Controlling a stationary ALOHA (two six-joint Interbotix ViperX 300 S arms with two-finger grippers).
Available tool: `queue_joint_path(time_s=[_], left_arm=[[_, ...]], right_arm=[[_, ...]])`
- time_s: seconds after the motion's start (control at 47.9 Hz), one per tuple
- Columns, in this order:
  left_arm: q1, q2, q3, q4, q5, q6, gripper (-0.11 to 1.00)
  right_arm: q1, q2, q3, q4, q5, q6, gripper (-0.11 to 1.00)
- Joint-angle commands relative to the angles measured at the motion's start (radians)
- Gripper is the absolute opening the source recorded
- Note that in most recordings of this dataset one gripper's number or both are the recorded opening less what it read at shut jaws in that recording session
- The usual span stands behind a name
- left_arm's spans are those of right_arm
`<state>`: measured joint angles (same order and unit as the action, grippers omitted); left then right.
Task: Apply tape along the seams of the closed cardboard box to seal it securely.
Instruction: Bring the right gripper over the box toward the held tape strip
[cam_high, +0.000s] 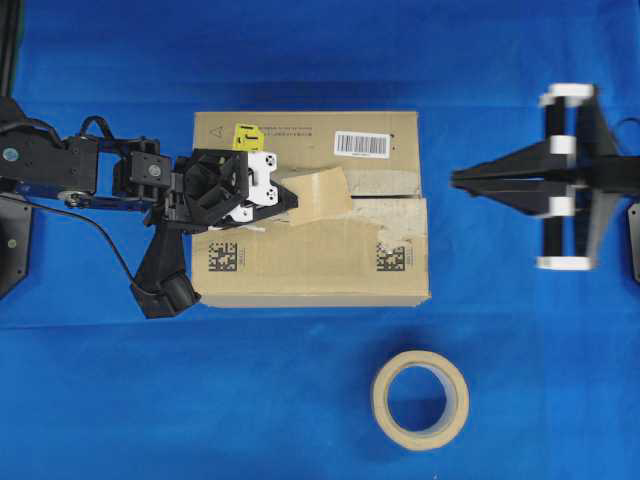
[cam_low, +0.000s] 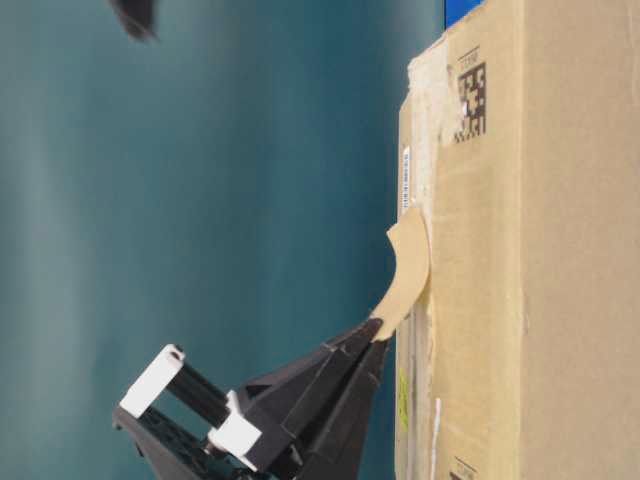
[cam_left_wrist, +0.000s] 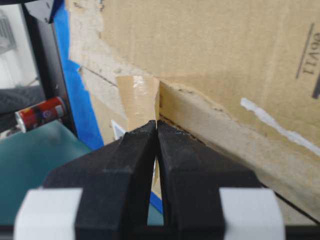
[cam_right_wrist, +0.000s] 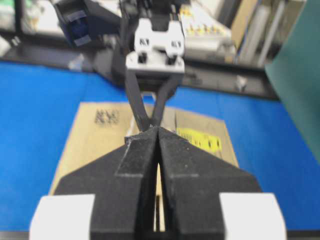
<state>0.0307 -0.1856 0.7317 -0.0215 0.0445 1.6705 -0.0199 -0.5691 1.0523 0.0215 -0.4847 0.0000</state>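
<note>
The cardboard box (cam_high: 300, 270) lies flat in the middle of the blue mat, flaps closed. Its seam (cam_high: 392, 197) runs left to right, edged with torn pale tape remnants. A short tan piece of tape (cam_high: 320, 192) lies over the seam's middle. One end is stuck to the box top and the other curls up off it (cam_low: 408, 262). My left gripper (cam_high: 292, 200) is over the box's left side, shut on that raised end (cam_left_wrist: 140, 97). My right gripper (cam_high: 455, 180) hangs just off the box's right end, shut and holding nothing, pointing at the seam.
A beige tape roll (cam_high: 420, 400) lies on the mat in front of the box, to the right. A yellow sticker (cam_high: 247, 136) and a white barcode label (cam_high: 360, 143) sit on the far flap. Two black data-matrix codes are on the near flap.
</note>
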Motion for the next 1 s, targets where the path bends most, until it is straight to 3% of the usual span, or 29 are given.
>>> queue_joint_path(time_s=[0.0,0.188,0.355,0.397,0.606,0.982], left_arm=[[0.002,-0.005,-0.017,-0.002,0.002,-0.002,0.01],[0.002,-0.005,-0.015,0.000,0.003,-0.002,0.01],[0.000,-0.005,-0.014,-0.002,0.002,-0.002,0.01],[0.000,-0.005,-0.014,-0.002,0.003,-0.002,0.01],[0.002,-0.006,-0.014,-0.002,0.003,-0.002,0.01],[0.002,-0.005,-0.012,-0.002,0.005,-0.003,0.01]], right_arm=[[-0.017,0.058,-0.052,0.018,-0.029,0.002,0.00],[-0.043,0.202,-0.141,0.026,-0.052,0.006,0.03],[-0.051,0.302,-0.225,0.026,-0.043,0.003,0.51],[-0.054,0.316,-0.239,0.026,-0.035,0.003,0.57],[-0.061,0.347,-0.268,0.026,-0.009,0.003,0.42],[-0.061,0.457,-0.281,0.025,-0.005,0.003,0.42]])
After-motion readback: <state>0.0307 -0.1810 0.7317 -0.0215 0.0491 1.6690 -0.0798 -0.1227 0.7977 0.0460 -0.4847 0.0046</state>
